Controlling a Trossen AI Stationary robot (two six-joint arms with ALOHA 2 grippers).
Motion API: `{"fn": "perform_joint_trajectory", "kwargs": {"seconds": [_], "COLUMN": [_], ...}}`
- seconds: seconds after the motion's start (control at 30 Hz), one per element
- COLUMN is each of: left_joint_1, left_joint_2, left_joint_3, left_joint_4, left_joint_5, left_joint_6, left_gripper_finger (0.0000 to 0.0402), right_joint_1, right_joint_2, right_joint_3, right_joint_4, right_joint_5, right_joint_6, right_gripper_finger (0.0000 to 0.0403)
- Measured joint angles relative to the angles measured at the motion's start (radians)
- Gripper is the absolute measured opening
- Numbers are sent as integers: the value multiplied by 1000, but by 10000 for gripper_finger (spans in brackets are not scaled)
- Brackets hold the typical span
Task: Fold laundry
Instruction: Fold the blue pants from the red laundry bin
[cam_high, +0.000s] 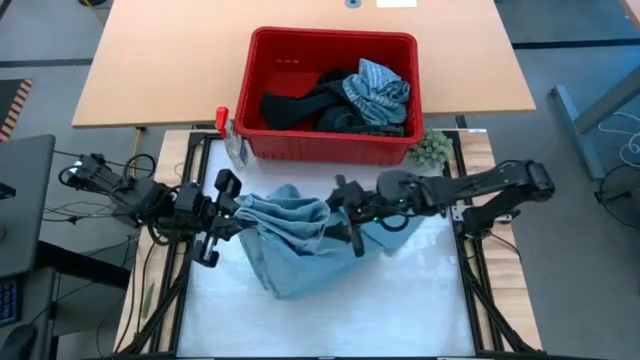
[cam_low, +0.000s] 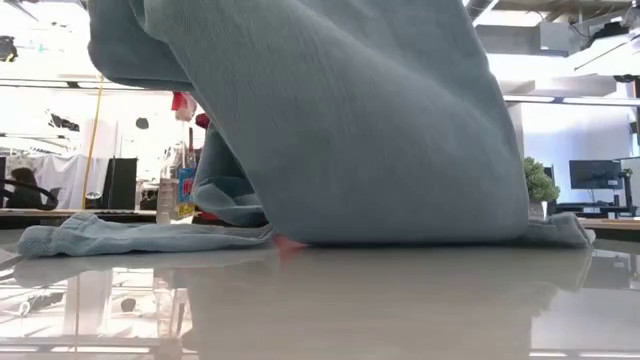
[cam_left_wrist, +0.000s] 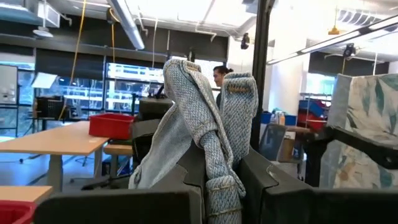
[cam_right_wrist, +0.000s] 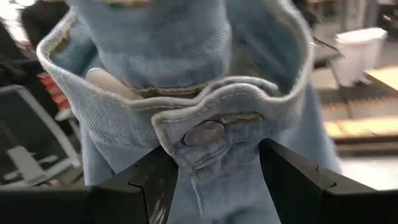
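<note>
A light blue denim garment from the laundry is held up over the middle of the table between my two grippers. My left gripper is shut on its left side, and my right gripper is part open around its right side. In the low view the garment hangs like a curtain. Its lower edge rests on the tabletop, and a stretch lies flat to one side. My left gripper pinches a bunched, folded ridge of the garment between its two fingers, several layers thick. The cloth stands up past the fingertips, and the rest hangs toward the table. My right gripper is part open, with the garment's waistband by the metal button between its two fingers. The band is doubled over, and the gripper stands well above the table while the cloth below hangs down.
A red basket at the table's far edge holds dark garments and a grey-blue striped one. A green potted plant sits by the basket's right corner. A bottle with a red cap stands by its left corner.
</note>
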Motion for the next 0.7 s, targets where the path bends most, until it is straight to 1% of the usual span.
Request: {"fn": "perform_joint_trajectory", "kwargs": {"seconds": [0.07, 0.2, 0.27, 0.33, 0.37, 0.43, 0.57, 0.6, 0.63, 0.7], "left_joint_1": [0, -12, -19, -25, -26, -29, -30, -30, -30, -30], "left_joint_2": [-3, -17, -24, -28, -28, -28, -28, -28, -28, -31], "left_joint_3": [0, 0, 0, 1, 1, 1, 2, 2, 2, 2], "left_joint_4": [3, -12, -27, -41, -44, -44, -42, -38, -28, 10], "left_joint_5": [-2, -15, -31, -41, -42, -51, -55, -56, -54, -49], "left_joint_6": [1, 1, 0, -8, -11, -12, -7, 0, 8, 30], "left_gripper_finger": [28, 28, 28, 28, 28, 28, 28, 28, 28, 28], "right_joint_1": [0, 4, 8, 13, 14, 14, 13, 13, 13, 8], "right_joint_2": [24, 37, 36, 36, 36, 36, 28, 21, 15, -14], "right_joint_3": [0, 0, 0, 0, 0, 0, 2, 10, 25, 72], "right_joint_4": [53, 62, 68, 100, 123, 176, 241, 228, 215, 162], "right_joint_5": [-46, -110, -117, -108, -105, -105, -91, -83, -74, -24], "right_joint_6": [-1, -31, -58, -82, -94, -105, -170, -205, -236, -288], "right_gripper_finger": [249, 249, 247, 235, 220, 176, 47, 34, 34, 34]}}
